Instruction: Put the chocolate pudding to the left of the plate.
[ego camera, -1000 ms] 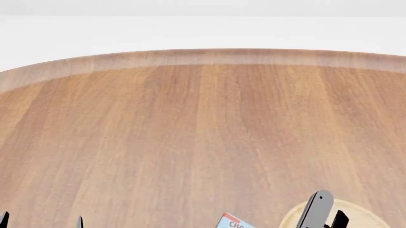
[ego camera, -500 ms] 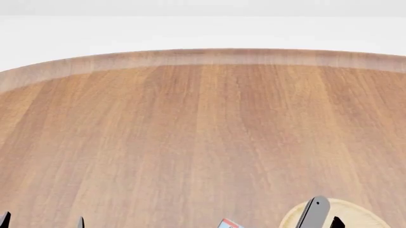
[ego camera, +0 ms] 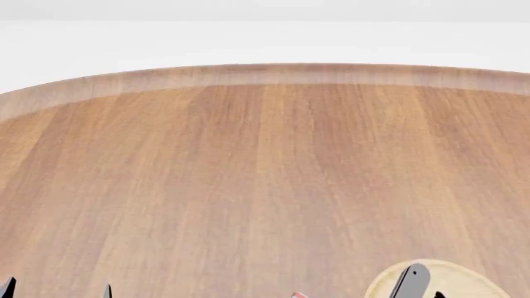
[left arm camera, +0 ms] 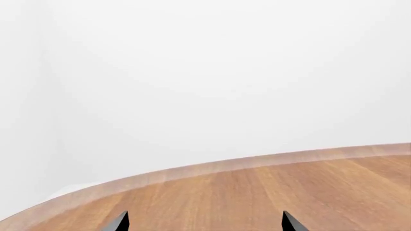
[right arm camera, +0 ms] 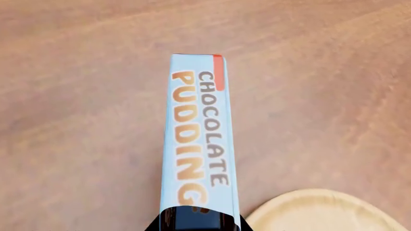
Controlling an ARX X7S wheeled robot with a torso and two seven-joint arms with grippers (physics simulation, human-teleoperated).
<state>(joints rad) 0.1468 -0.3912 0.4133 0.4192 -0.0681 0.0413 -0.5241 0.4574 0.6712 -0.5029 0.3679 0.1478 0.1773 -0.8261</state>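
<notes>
Right gripper [right arm camera: 196,222] pinched on the pudding [right arm camera: 196,139], clamped at the carton's near end, light blue lettered face up toward the wrist camera. Pudding hanging over bare table [right arm camera: 77,96], just beside the plate [right arm camera: 324,211]; whether touching the wood or a little above it, cannot tell. From the head view only a red sliver of the carton [ego camera: 299,295] at the bottom edge, just left of the plate [ego camera: 463,276], with one right finger [ego camera: 410,280] in front of the plate's rim.

Left gripper [left arm camera: 204,222] spread wide, fingertips [left arm camera: 120,221] well apart, holding nothing, off over the table [left arm camera: 289,187] far to the plate's left.

Step in hand, by judgement: placement. Carton already on the plate's left side, so most of the task looks done.

Next move calls for lowering until the carton bears on the wood, keeping it clear of the plate's rim, then parting the jaws and lifting straight away. Narrow carton, so likely to tip if released while tilted or nudged on the way out.
</notes>
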